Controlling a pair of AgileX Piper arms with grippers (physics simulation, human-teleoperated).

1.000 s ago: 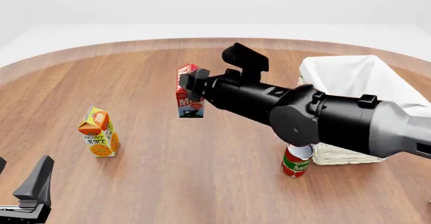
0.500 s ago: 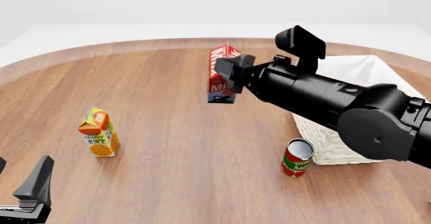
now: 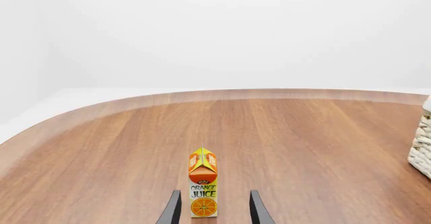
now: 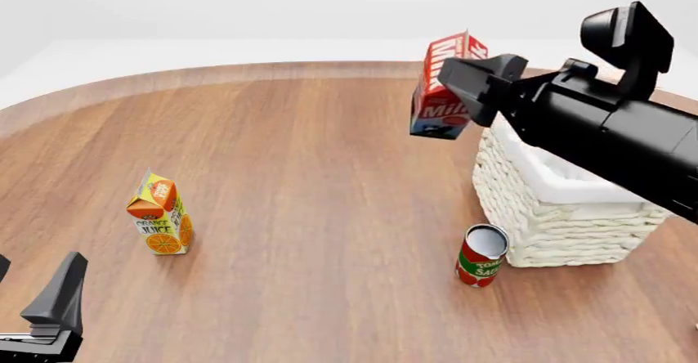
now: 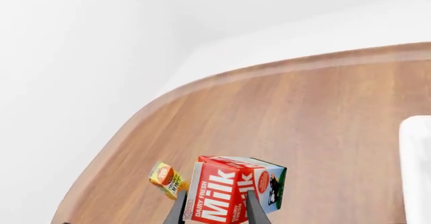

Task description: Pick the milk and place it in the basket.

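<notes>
The milk [image 4: 443, 89] is clamped between the fingers of the right gripper [image 4: 472, 87] and held tilted in the air, clear of the table [image 4: 306, 175] — just beside the far-left corner of the basket [image 4: 557, 216] in the front view, not inside it. The left gripper [image 3: 213, 210] is held low at the table's near-left edge, its fingers spread apart and gripping nothing — the juice carton [image 4: 162, 214] is seen standing upright beyond them. A tomato can [image 4: 480, 256] stands just in front of the basket.
</notes>
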